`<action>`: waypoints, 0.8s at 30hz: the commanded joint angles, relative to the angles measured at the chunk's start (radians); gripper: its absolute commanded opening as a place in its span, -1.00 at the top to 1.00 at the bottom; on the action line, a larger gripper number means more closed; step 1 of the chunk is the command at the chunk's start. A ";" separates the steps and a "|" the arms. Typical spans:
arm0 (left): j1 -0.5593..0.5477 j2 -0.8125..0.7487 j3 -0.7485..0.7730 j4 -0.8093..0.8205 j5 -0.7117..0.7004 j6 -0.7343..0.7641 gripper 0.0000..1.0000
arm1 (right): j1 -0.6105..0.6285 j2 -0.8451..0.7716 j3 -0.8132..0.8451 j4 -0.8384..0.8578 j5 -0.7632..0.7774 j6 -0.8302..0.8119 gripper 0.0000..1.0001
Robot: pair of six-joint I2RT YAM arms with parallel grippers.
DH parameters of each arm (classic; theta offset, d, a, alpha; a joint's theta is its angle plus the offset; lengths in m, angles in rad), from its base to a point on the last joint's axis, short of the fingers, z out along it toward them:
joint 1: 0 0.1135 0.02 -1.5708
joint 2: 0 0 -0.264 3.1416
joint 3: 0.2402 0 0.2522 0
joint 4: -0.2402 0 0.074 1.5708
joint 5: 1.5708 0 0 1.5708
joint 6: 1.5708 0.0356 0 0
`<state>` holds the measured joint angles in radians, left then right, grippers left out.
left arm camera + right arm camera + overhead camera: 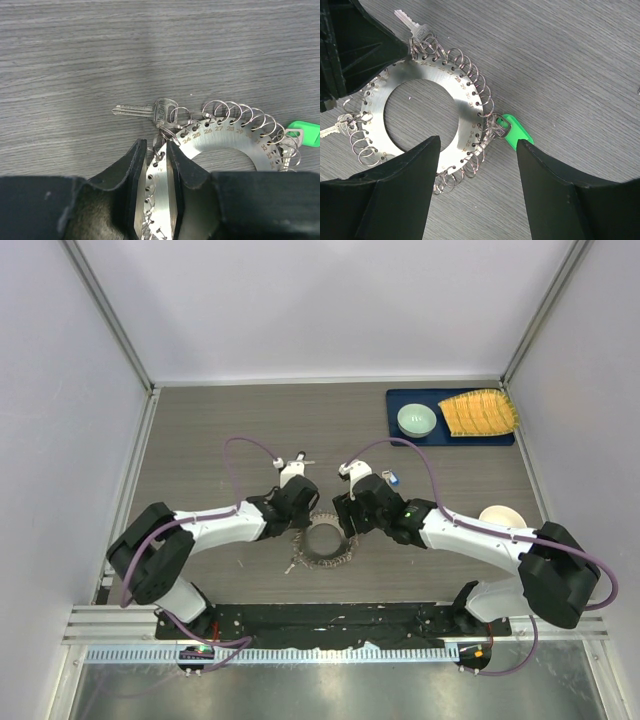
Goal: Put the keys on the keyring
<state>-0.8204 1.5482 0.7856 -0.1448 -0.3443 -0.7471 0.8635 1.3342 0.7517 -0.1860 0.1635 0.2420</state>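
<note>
One keyring (420, 77); two all-silver keys (406, 20), one green-headed key (517, 132); two bowls (416, 420); one blue tray (396, 402); one ribbed yellow piece (480, 412); two arms (215, 525).

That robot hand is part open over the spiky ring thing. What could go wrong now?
The left gripper is part open over only a narrow bit of the keyring, so the ring might slip or swing if lifted. The silver key lies on the table, hooked to one little loop, and could drag or snag. The right gripper is open above the green key and might knock it aside.
</note>
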 commanded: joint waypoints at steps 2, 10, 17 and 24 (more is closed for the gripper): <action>0.004 0.029 0.047 -0.030 0.001 0.005 0.49 | -0.001 -0.013 -0.002 0.048 0.011 -0.003 -0.37; 0.004 -0.017 0.053 -0.038 0.030 0.018 1.00 | -0.001 -0.027 -0.002 0.048 0.014 -0.003 -0.38; 0.004 -0.138 0.060 -0.079 0.022 0.119 1.00 | -0.001 -0.085 -0.005 0.049 0.014 -0.023 -0.37; 0.001 -0.324 0.073 -0.053 0.171 0.383 1.00 | -0.001 -0.262 -0.054 0.154 -0.028 -0.121 -0.38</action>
<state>-0.8196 1.3251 0.8047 -0.2291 -0.2760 -0.5568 0.8635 1.1851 0.7185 -0.1501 0.1585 0.1902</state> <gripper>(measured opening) 0.012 0.689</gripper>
